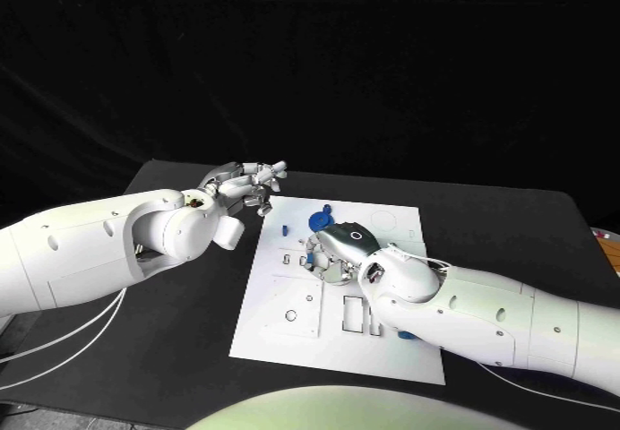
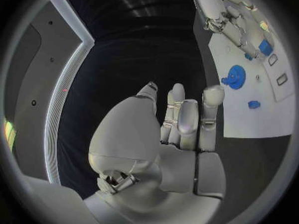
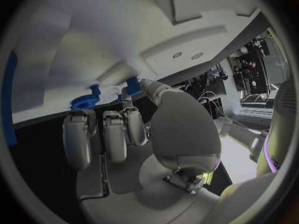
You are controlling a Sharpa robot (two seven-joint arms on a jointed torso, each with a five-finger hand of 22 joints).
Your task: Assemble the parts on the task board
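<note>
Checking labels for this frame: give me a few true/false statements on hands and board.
1. The left hand hovers off the task board's left far corner. True.
2. The left hand holds a blue gear. False: its fingers are apart and hold nothing; the blue gear lies on the board.
3. The right hand is over the middle of the board. True.
4. The board lies on a white table. False: the table is black.
5. The right hand plainly grips a part. False: its fingers point down at the board; what they hold cannot be told.
</note>
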